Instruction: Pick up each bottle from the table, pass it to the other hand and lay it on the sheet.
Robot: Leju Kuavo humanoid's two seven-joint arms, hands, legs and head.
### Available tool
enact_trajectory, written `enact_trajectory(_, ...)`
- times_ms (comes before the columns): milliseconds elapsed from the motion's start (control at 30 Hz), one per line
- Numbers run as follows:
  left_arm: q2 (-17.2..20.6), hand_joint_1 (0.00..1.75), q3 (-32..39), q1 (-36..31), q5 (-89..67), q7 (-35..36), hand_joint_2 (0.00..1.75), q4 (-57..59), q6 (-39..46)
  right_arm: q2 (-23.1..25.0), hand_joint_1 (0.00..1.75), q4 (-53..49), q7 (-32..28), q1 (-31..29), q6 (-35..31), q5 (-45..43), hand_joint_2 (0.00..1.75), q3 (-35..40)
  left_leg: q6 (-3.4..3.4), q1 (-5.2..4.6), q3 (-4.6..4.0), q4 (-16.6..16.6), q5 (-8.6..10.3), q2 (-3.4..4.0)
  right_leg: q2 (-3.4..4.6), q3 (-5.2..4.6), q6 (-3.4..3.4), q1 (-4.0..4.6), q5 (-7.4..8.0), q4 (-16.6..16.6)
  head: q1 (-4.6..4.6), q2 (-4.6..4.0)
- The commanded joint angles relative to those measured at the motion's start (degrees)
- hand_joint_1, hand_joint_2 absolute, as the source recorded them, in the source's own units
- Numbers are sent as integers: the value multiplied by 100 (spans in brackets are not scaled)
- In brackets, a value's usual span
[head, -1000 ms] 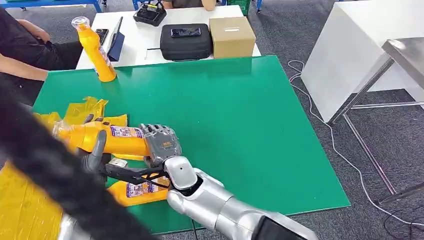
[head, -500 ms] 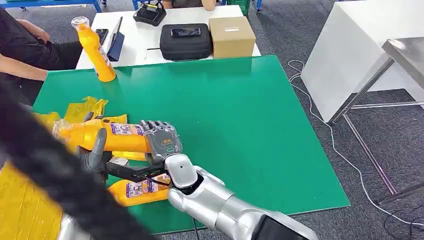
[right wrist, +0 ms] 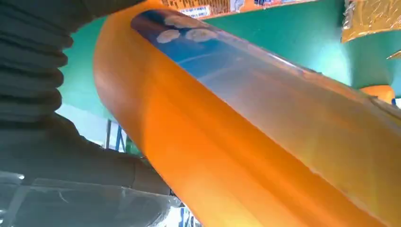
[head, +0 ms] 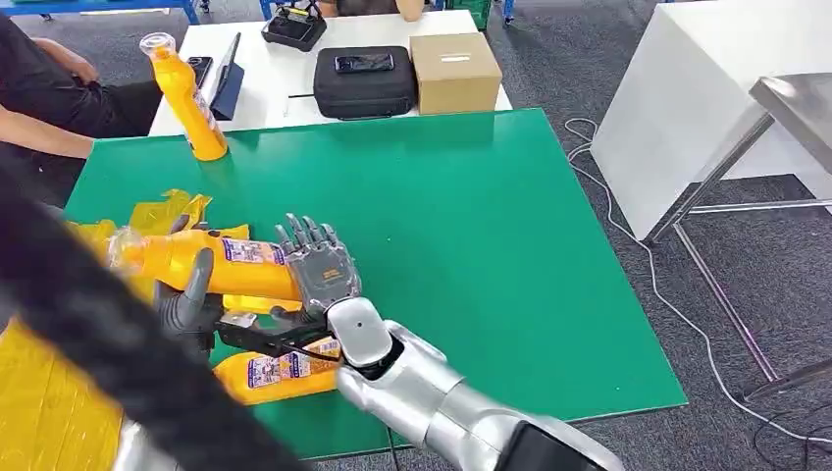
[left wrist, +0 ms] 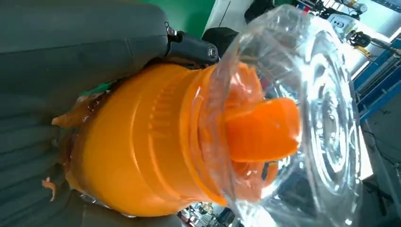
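An orange bottle (head: pixel 196 263) with a clear cap lies level above the table's left side. My left hand (head: pixel 186 299) grips it near the neck, thumb wrapped across the front; the left wrist view has the cap end (left wrist: pixel 265 132) close up against that hand (left wrist: pixel 71 56). My right hand (head: pixel 319 267) is at the bottle's base with its fingers lifted and spread off it; the bottle body (right wrist: pixel 236 142) runs past its grey cover (right wrist: pixel 33 94). A second bottle (head: pixel 280 371) lies flat below the arms. A third bottle (head: pixel 186 98) stands at the far left edge. The crinkled yellow sheet (head: pixel 44 412) covers the near left.
The green table (head: pixel 491 245) has bare room to the right. Behind it a white table holds a black case (head: pixel 365 80), a cardboard box (head: pixel 454 71) and a tablet (head: pixel 228 67). A person's sleeve (head: pixel 59 98) is at far left. A steel table (head: pixel 795 108) stands right.
My right hand's fingers, curled over the bottle's base earlier, have lifted and spread. My left hand keeps its grip, and the bottle has barely shifted.
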Motion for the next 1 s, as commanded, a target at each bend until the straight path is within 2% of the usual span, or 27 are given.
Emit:
enact_trajectory(33, 52, 175, 242, -16, -66, -158, 175, -87, -2, -392, 0, -181, -221, 108, 14, 371, 0, -243, -5, 1, 11, -8, 3, -15, -23, 17, 3, 1, -2, -10, -2, 0)
enact_trajectory(233, 51, 175, 340, 166, -43, -220, 175, -109, -79, -673, 0, -684, -219, 502, 94, 600, 0, -434, -3, 0, 9, -8, 2, -14, -21, 18, 3, 0, -2, -11, -2, 0)
enact_trajectory(367, 55, 175, 330, 176, -43, -225, 175, -100, -86, -699, 0, -747, -228, 550, 123, 634, 0, -480, -3, 0, 0, -3, 2, -10, -13, 7, 2, -1, -1, -4, -2, 0)
enact_trajectory(500, 93, 175, 356, 254, -8, -316, 175, -100, -129, -1005, 0, -1263, -268, 829, 118, 710, 0, -659, -4, 1, 4, -7, 3, -17, -21, 15, 2, 1, -1, -10, 0, 0)
enact_trajectory(667, 93, 175, 361, 248, -6, -319, 175, -106, -130, -1010, 0, -1327, -306, 843, 102, 691, 0, -679, -4, -1, 2, -4, 1, -10, -15, 10, 2, -1, -2, -5, 0, 0)
enact_trajectory(800, 140, 175, 488, 357, -125, -513, 175, -328, -61, -1477, 0, -2373, -961, 1204, -333, 40, 0, -955, -5, 1, 4, -6, 1, -19, -26, 15, 2, 1, -4, -8, 0, 0)
enact_trajectory(867, 189, 175, 605, 350, -277, -582, 175, -479, 36, -1679, 0, -2868, -1077, 1325, -474, -34, 0, -1053, -4, 0, 4, -5, 0, -21, -29, 15, 4, 0, -6, -7, 0, 0)
enact_trajectory(900, 254, 175, 761, 355, -527, -714, 175, -655, 225, -1804, 0, -3247, -1262, 1443, -567, -336, 0, -1178, -3, 0, -4, 0, -1, -18, -23, 8, 3, 0, -5, -4, -2, 0)
enact_trajectory(1000, 331, 175, 954, 384, -786, -681, 175, -879, 353, -1923, 0, -3607, -1326, 1605, -575, -397, 0, -1325, -4, 2, -7, 3, -2, -9, -14, 3, 2, 2, -3, -1, 0, 0)
